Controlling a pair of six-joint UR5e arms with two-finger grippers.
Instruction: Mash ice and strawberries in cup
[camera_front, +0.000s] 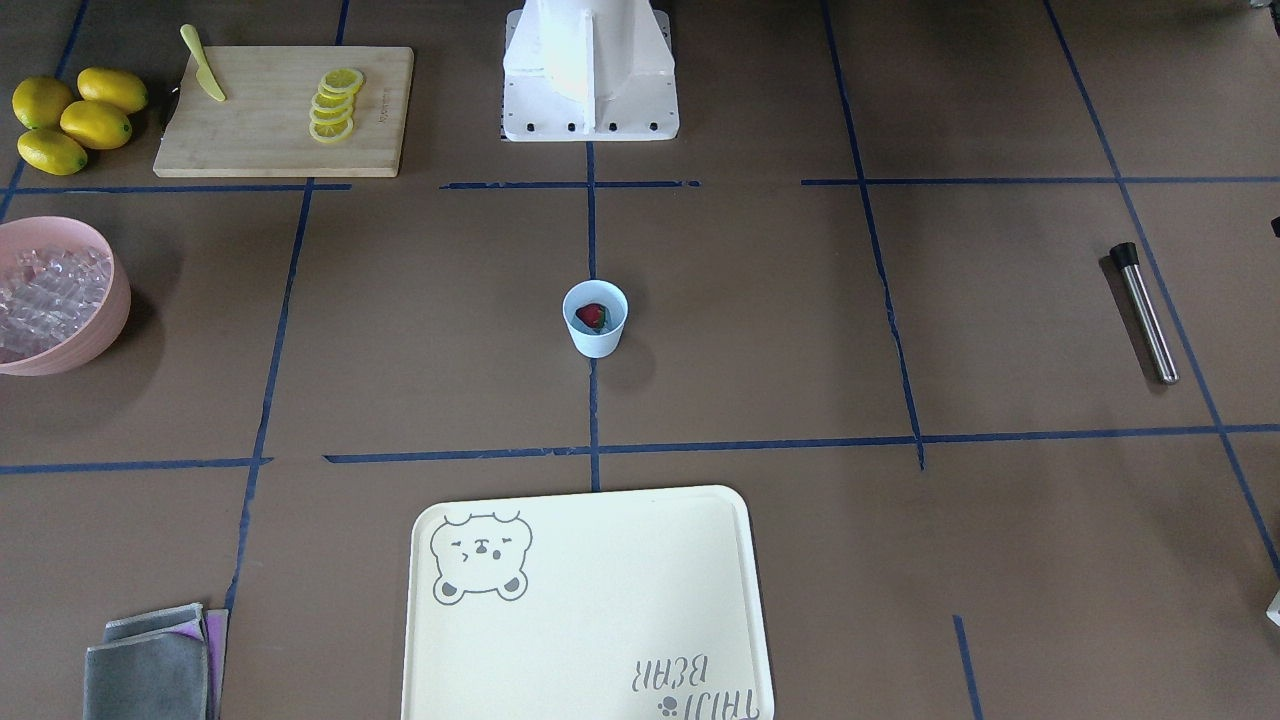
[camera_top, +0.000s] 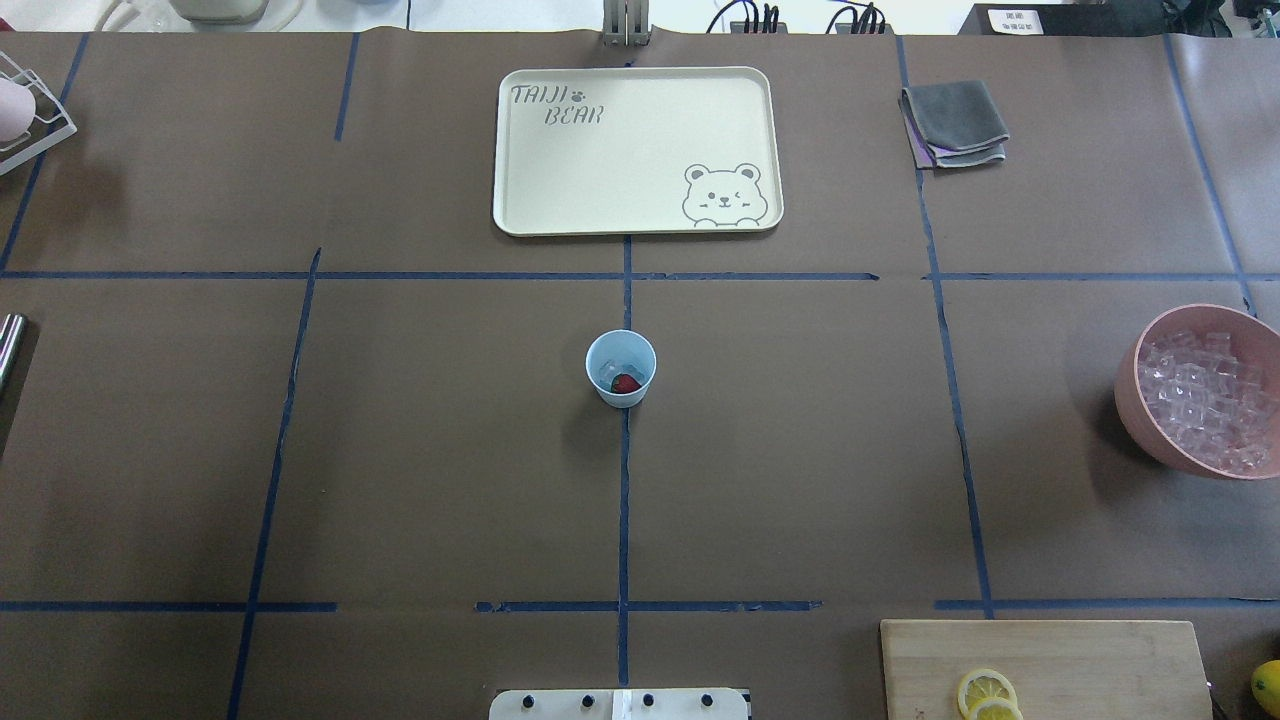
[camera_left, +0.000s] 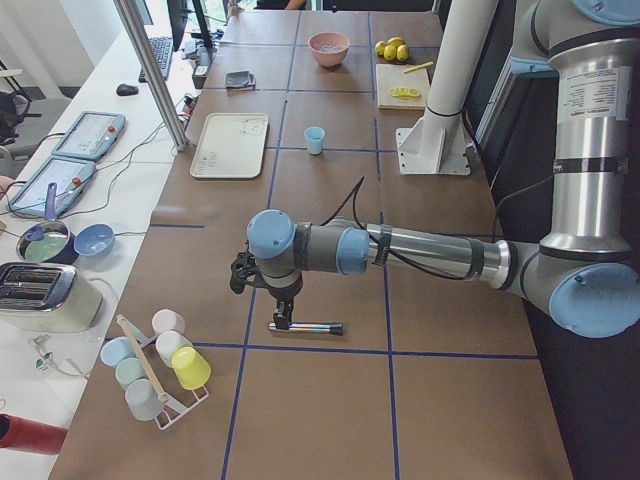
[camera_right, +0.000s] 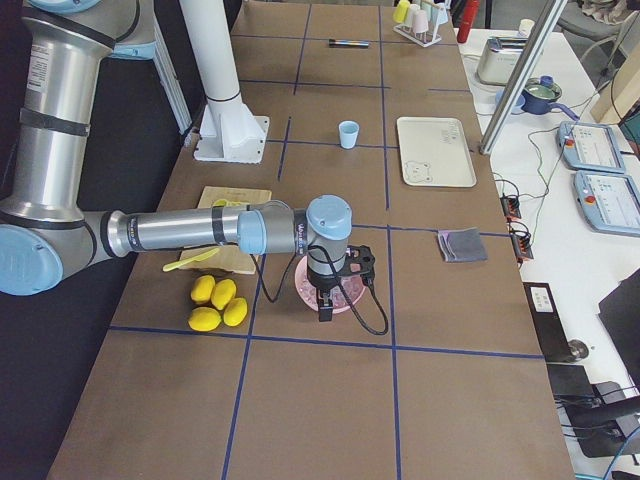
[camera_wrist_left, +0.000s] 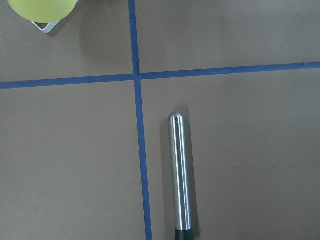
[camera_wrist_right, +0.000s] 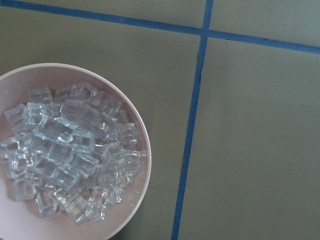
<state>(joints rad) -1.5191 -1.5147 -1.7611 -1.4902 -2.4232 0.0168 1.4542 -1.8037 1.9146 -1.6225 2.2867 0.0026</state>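
Holding a red strawberry (camera_front: 592, 316), the tapered cup (camera_front: 596, 343) stands (left claw (camera_left: 283, 318), right claw (camera_right: 325, 308): cannot tell).

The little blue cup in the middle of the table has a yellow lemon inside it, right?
No. The cup in the middle of the table holds a red strawberry, as the exterior front-facing view shows.

Bright, even light throughout; soft shadows sit beside the cup (camera_front: 595, 335) and bowl (camera_front: 105, 335); the white base (camera_front: 590, 70) glares.
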